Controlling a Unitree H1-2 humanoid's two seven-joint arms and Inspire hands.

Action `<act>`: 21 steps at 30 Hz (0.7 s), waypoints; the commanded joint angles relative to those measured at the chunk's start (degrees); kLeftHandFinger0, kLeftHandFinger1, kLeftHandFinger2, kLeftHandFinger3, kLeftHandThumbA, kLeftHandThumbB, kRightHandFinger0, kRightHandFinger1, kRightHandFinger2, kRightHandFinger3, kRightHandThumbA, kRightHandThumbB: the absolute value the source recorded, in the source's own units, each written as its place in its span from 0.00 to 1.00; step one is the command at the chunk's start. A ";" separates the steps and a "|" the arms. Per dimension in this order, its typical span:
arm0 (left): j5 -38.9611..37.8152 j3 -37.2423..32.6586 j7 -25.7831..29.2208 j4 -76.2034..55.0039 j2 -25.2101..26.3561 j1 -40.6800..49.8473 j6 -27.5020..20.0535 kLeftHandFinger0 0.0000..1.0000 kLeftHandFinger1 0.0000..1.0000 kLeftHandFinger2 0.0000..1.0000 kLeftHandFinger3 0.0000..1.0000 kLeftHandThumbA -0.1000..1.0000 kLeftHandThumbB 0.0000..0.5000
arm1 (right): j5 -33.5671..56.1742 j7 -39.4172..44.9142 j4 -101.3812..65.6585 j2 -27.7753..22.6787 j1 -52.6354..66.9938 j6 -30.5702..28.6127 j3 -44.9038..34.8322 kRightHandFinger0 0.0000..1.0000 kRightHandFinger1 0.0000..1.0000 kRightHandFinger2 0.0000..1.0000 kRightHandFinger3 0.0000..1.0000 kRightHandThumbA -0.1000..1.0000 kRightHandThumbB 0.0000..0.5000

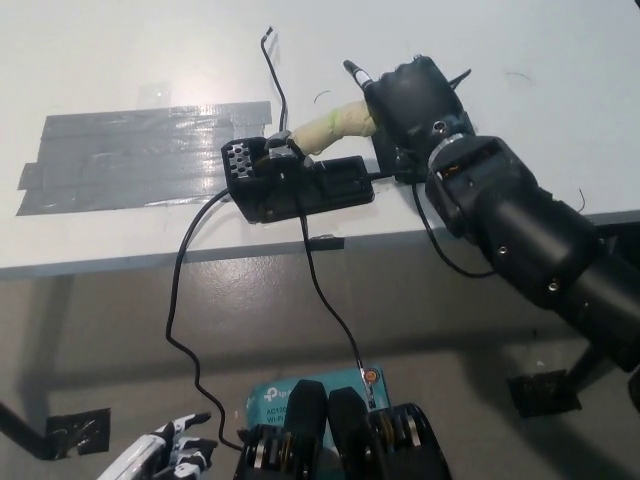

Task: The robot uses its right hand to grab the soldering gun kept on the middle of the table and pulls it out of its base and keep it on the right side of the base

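The soldering gun point(330, 128), with a pale yellow-green handle, lies slanted with its tip still in the black base point(300, 184) near the table's front edge. My black right hand point(412, 100) is wrapped around the handle's upper end, fingers closed on it. A black cord runs from the base over the table edge and down. My white left hand point(165, 455) hangs low at the bottom left, far from the table, with its fingers spread.
A wide patch of grey tape point(140, 155) covers the white table point(120, 60) left of the base. A teal box point(345, 385) lies on the floor below. A thin wire point(275, 75) runs back from the base.
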 commanded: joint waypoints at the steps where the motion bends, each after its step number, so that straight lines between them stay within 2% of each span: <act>1: 1.79 -0.35 -0.77 -0.71 1.60 -0.37 0.79 0.59 0.74 0.83 0.95 0.57 0.46 | -2.68 -8.69 3.27 -0.64 0.38 -2.84 -0.60 0.00 0.00 0.00 1.00 0.00 0.42; 2: 1.73 -0.34 -0.85 -0.69 1.56 -0.44 0.79 0.57 0.73 0.80 0.94 0.57 0.47 | -3.13 -10.88 3.72 -0.63 0.30 -3.50 -0.55 0.00 0.00 0.00 1.00 0.00 0.45; 3: 1.88 -0.40 -1.00 -0.60 1.74 -0.76 0.79 0.56 0.72 0.79 0.94 0.58 0.47 | -4.49 -14.53 5.30 -0.59 -0.30 -4.27 0.23 0.00 0.00 0.00 0.72 0.12 0.46; 4: 2.29 -0.57 -1.13 -0.39 2.11 -1.37 0.79 0.57 0.74 0.81 0.94 0.59 0.46 | -6.13 -19.72 8.05 -0.32 -1.41 -5.14 1.29 0.00 0.00 0.04 0.40 0.22 0.49; 5: 2.34 -0.52 -1.20 -0.38 2.20 -1.39 0.78 0.57 0.74 0.81 0.94 0.59 0.46 | -6.07 -20.14 8.39 -0.19 -1.45 -5.20 1.26 0.00 0.00 0.17 0.28 0.22 0.48; 6: 2.81 -0.70 -1.13 -0.57 2.38 -1.30 0.78 0.58 0.76 0.85 0.96 0.60 0.45 | -5.37 -22.23 8.96 -0.08 -1.49 -6.44 0.73 0.00 0.01 0.31 0.18 0.16 0.47; 7: 2.48 -0.61 -1.25 -0.36 2.27 -1.24 0.15 0.58 0.74 0.81 0.94 0.59 0.45 | -5.25 -22.97 8.71 -0.19 -1.66 -6.90 0.51 0.00 0.00 0.33 0.19 0.18 0.38; 8: 2.11 -0.40 -1.30 -0.27 2.13 -1.12 -0.08 0.57 0.72 0.77 0.90 0.58 0.45 | -5.06 -23.50 8.69 -0.13 -1.81 -7.33 0.26 0.00 0.00 0.38 0.18 0.13 0.27; 9: 1.48 -0.03 -1.32 -0.27 1.83 -1.02 0.18 0.57 0.71 0.75 0.87 0.57 0.46 | -4.83 -24.59 8.31 -0.36 -2.03 -8.21 -0.11 0.00 0.01 0.41 0.27 0.10 0.25; 10: 1.35 0.05 -1.33 -0.25 1.77 -1.01 0.23 0.57 0.71 0.75 0.86 0.57 0.46 | -4.86 -25.18 8.40 -0.39 -2.12 -8.52 -0.17 0.00 0.00 0.40 0.31 0.09 0.24; 11: 1.63 -0.04 -1.30 -0.50 2.02 -0.66 0.30 0.58 0.71 0.75 0.86 0.58 0.45 | -4.55 -26.14 8.38 -0.34 -2.32 -9.58 -0.36 0.00 0.00 0.37 0.35 0.04 0.23; 12: 2.70 -0.60 -1.18 -0.78 2.41 -0.68 0.71 0.59 0.73 0.79 0.93 0.61 0.46 | -3.58 -26.84 7.76 -0.63 -2.79 -11.13 -1.21 0.00 0.00 0.28 0.36 0.01 0.16; 13: 2.81 -0.62 -1.15 -0.80 2.48 -0.66 0.74 0.59 0.73 0.79 0.93 0.62 0.46 | -3.51 -27.17 8.02 -0.51 -2.92 -11.45 -1.33 0.00 0.00 0.24 0.36 0.00 0.15; 14: 3.16 -0.73 -1.19 -0.59 2.57 -0.84 0.77 0.61 0.75 0.81 0.94 0.62 0.47 | -4.03 -28.11 8.21 -0.81 -3.68 -12.01 -1.12 0.00 0.00 0.24 0.40 0.00 0.17; 17: 2.55 -0.51 -1.64 -0.25 2.55 -1.02 0.79 0.62 0.75 0.81 0.92 0.62 0.46 | -4.22 -30.71 9.38 -1.19 -5.29 -13.74 -1.39 0.00 0.00 0.16 0.34 0.00 0.25; 19: 2.78 -0.65 -1.76 -0.21 2.83 -1.02 0.79 0.62 0.76 0.81 0.93 0.63 0.46 | -3.45 -30.79 9.94 -1.15 -5.81 -14.91 -2.00 0.00 0.00 0.16 0.29 0.00 0.22; 20: 2.61 -0.56 -1.80 -0.26 2.85 -0.98 0.76 0.61 0.75 0.80 0.92 0.63 0.47 | -3.12 -31.48 9.91 -1.28 -6.01 -15.66 -2.49 0.00 0.00 0.17 0.24 0.00 0.21; 21: 2.50 -0.46 -1.79 -0.42 2.80 -0.80 0.65 0.60 0.74 0.79 0.92 0.63 0.48 | -3.14 -31.67 9.34 -1.68 -6.25 -16.06 -2.79 0.00 0.00 0.21 0.23 0.00 0.17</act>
